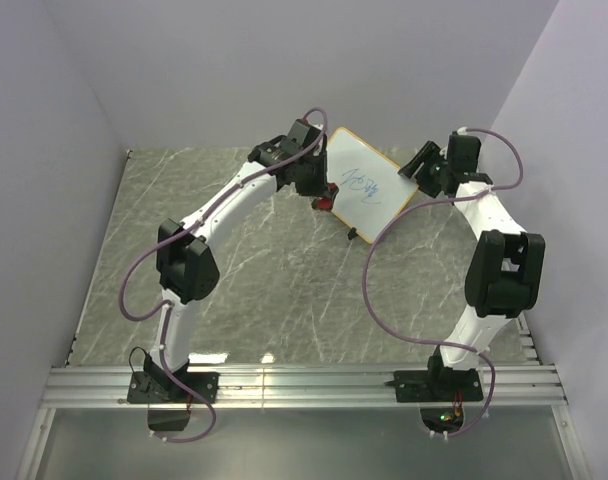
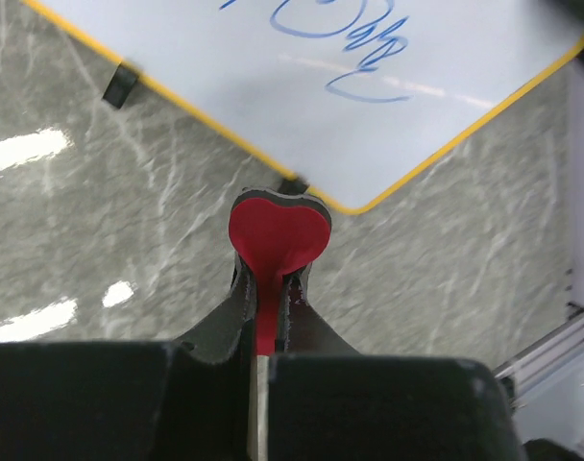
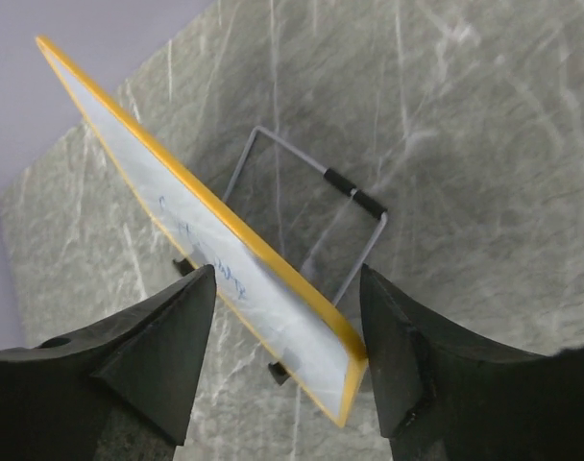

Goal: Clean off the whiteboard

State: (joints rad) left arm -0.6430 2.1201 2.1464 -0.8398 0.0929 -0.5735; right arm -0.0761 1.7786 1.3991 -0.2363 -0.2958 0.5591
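Whiteboard (image 1: pixel 369 185): propped tilted at the table's (image 1: pixel 244 270) 1 o'clock, blue marks seen.
Left gripper (image 2: pixel 271 288): red eraser (image 2: pixel 278 230) pinched, at the board's 8 o'clock.
Right gripper (image 3: pixel 287 288): spread, board edge framed between fingers.

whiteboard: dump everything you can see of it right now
The whiteboard is a small white rectangle with rounded corners, a thin yellow-orange frame, small black feet and a wire stand behind. Blue scribbles sit unerased on its face. It stands tilted on the marble-look table, far centre. The open right gripper straddles one end, contact unclear. The left gripper holds a red eraser just off a lower corner.
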